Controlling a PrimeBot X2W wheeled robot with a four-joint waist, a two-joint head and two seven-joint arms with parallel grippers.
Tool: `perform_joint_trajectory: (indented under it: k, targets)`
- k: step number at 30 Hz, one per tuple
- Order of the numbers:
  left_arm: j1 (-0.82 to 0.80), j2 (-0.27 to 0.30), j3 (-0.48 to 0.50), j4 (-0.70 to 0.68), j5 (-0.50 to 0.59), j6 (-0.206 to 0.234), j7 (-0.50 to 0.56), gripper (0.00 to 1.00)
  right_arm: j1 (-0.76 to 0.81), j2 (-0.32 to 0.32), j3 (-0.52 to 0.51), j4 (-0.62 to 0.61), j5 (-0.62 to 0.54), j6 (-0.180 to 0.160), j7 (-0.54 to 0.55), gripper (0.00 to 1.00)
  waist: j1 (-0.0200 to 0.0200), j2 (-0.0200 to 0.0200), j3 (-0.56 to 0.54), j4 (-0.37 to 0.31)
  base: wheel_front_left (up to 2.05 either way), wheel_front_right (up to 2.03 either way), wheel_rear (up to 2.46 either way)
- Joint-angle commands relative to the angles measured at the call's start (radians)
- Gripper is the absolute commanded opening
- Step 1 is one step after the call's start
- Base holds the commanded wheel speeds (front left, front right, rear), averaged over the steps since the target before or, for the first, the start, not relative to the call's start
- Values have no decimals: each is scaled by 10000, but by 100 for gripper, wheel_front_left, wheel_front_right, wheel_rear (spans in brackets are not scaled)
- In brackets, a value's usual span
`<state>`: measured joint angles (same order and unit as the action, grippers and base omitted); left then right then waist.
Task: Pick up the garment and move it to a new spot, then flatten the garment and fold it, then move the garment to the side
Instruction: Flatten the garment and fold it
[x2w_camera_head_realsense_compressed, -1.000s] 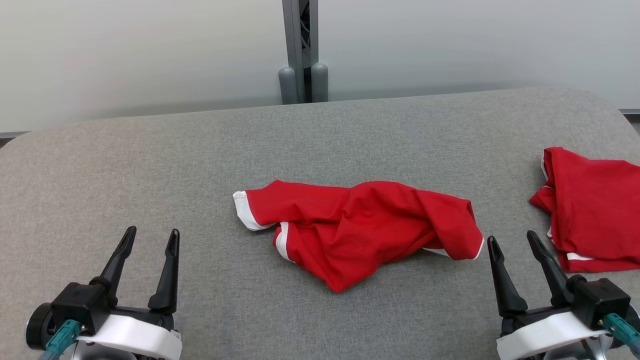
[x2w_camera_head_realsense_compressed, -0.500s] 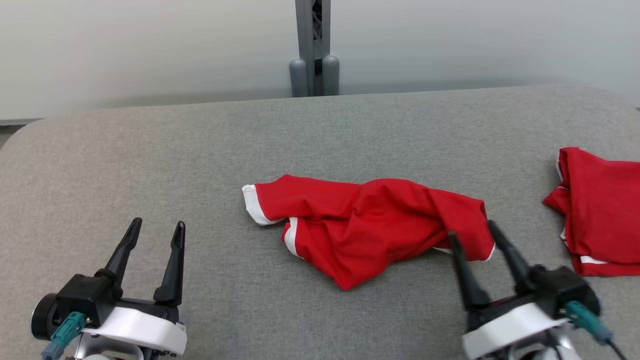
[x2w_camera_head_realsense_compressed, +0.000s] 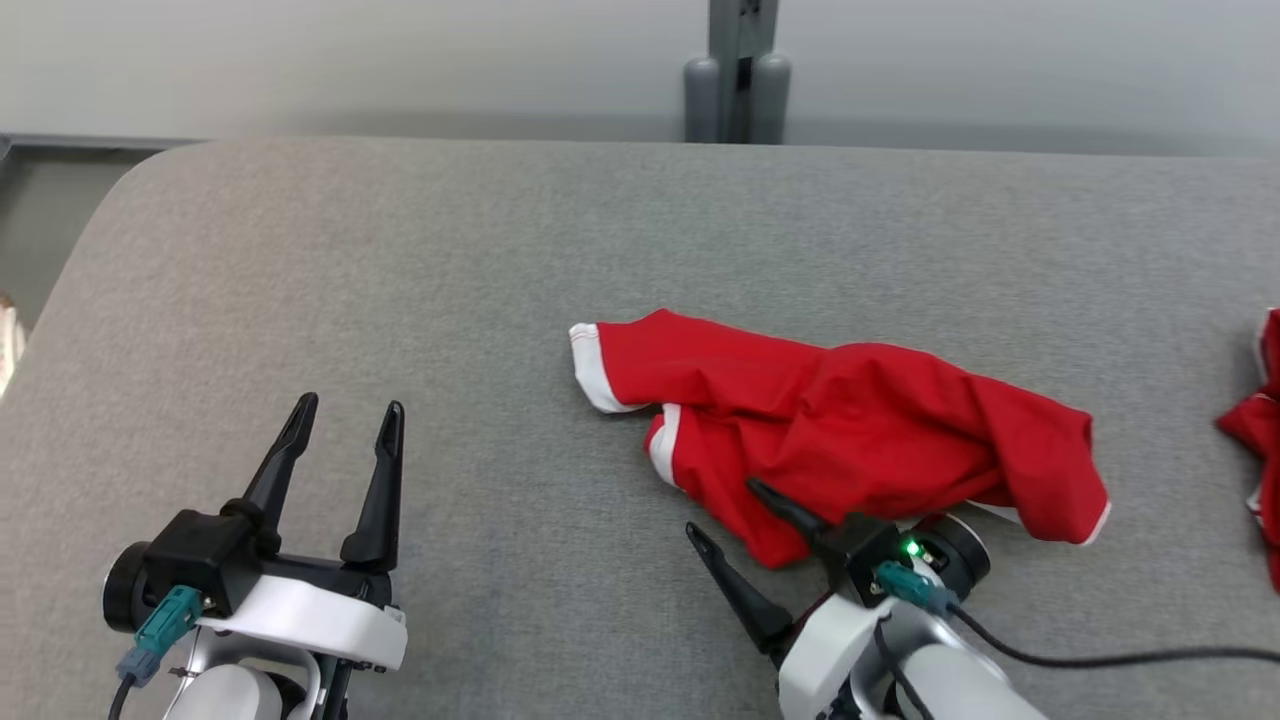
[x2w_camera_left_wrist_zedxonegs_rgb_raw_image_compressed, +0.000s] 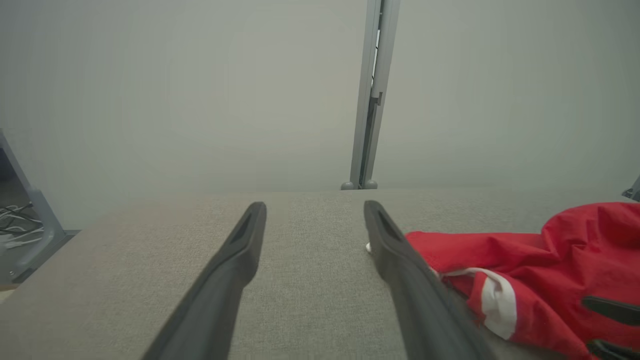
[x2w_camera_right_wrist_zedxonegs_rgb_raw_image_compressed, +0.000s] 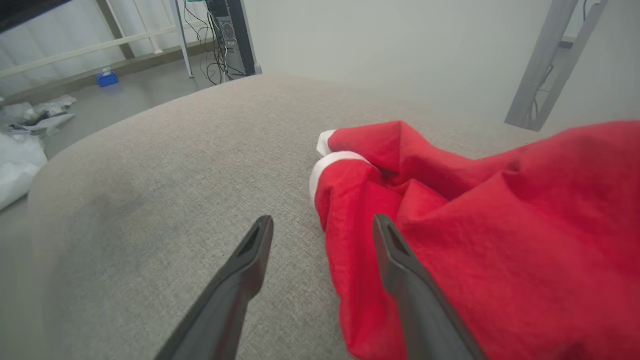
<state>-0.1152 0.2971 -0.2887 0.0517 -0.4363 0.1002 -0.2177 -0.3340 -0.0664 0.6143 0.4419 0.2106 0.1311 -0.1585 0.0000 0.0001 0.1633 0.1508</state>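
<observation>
Now closing on the garment (x2w_camera_head_realsense_compressed: 850, 430), crumpled mid-desk (x2w_camera_head_realsense_compressed: 400, 250), long axis left-right. Nearer by far: right tool (x2w_camera_head_realsense_compressed: 720, 506), spread, one finger over the near red edge, one over bare desk. Well apart: left tool (x2w_camera_head_realsense_compressed: 352, 403), also spread. Versus a second ago: right tool in from the lower right, camera panned.

The garment (x2w_camera_head_realsense_compressed: 860, 420) is thin, matt, creased cloth. Coarse woven fabric covers the table (x2w_camera_head_realsense_compressed: 400, 300). The left gripper (x2w_camera_head_realsense_compressed: 352, 404) has matt black plastic fingers (x2w_camera_head_realsense_compressed: 383, 480).
</observation>
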Motion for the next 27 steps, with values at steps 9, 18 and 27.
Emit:
perform_joint_trajectory:
  k: [9,18,27]
  targets:
    - [-451,-232,1,473,-40,-188,-305,100,-1522,16,529,2396,180,-5,-367,0,0,-1,541,683,0,0,0]
    - [-389,-200,241,697,4,-73,-407,100,-1663,-645,1712,1135,1603,-5,-21,0,0,-1,406,224,0,0,0]
    - [-230,-43,451,610,18,9,-443,100,-1624,-4044,2674,-4608,4976,-3,2823,0,0,-1,222,-575,0,0,0]
